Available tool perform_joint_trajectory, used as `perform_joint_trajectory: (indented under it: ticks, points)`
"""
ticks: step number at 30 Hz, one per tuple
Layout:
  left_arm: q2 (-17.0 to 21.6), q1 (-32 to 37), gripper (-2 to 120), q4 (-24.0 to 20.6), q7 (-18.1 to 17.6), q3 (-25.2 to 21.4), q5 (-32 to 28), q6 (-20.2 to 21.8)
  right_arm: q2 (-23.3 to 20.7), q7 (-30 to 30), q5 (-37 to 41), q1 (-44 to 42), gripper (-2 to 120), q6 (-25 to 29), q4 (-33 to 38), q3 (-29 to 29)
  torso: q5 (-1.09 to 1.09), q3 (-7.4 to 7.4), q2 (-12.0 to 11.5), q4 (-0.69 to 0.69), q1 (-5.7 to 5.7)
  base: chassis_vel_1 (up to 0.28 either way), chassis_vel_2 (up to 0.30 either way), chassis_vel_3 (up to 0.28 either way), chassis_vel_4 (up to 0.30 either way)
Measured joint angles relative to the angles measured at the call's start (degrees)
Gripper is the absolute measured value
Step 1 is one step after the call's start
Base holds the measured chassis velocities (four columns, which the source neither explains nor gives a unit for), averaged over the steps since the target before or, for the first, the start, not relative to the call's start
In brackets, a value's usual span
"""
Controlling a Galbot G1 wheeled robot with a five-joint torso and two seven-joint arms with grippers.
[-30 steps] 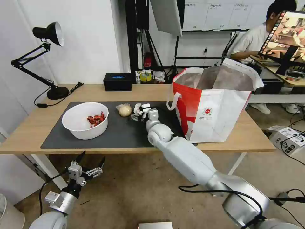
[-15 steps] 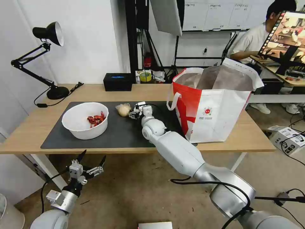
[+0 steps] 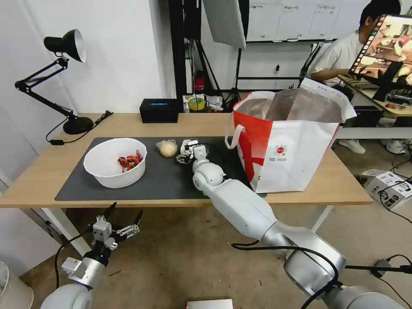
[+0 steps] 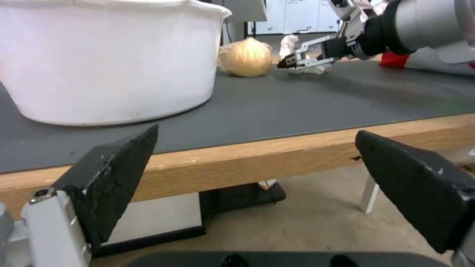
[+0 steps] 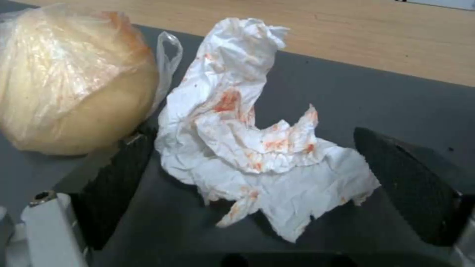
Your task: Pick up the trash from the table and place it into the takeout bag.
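Glossy silver-white arm segments, rounded joints. Black cabling looped along both arms. Black textured wedge fingers (image 5: pixel 114 181) on white mounts, one screw each.

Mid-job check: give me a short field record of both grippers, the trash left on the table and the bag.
right gripper: jaws open, straddling the crumpled tissue on the mat
left gripper: jaws open, parked just in front of the table edge
bun: wrapped, on the mat beside the tissue
bowl: on the mat, red shells inside
takeout bag: upright on the table, mouth open
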Motion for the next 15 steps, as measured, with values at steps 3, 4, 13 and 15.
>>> perform_joint_trajectory:
  ticks: [3, 4, 13, 15]
  points:
    - [0.0, 0.0, 100, -0.1, 0.0, 0.1, 0.0, 0.0, 0.0, 0.1, 0.0, 0.1, 100, 0.0, -0.2, 0.1, 0.00, 0.00, 0.0, 0.00, 0.00, 0.000, 0.000, 0.000, 0.000]
    - [0.0, 0.0, 100, -0.1, 0.0, 0.1, 0.0, 0.0, 0.1, 0.1, 0.0, 0.2, 100, -0.1, -0.3, 0.1, 0.00, 0.00, 0.0, 0.00, 0.00, 0.000, 0.000, 0.000, 0.000]
    - [-0.1, 0.2, 100, -0.3, 0.0, 0.0, 0.0, -0.1, 0.7, -0.3, 0.4, 0.5, 99, -0.2, -1.4, 0.5, 0.00, 0.00, 0.0, 0.00, 0.00, 0.000, 0.000, 0.000, 0.000]
    - [-0.1, 0.3, 100, -0.3, 0.0, -0.1, 0.1, -0.1, 0.7, -0.4, 1.0, 0.5, 95, -0.5, -1.4, 0.5, 0.00, 0.00, 0.0, 0.00, 0.00, 0.000, 0.000, 0.000, 0.000]
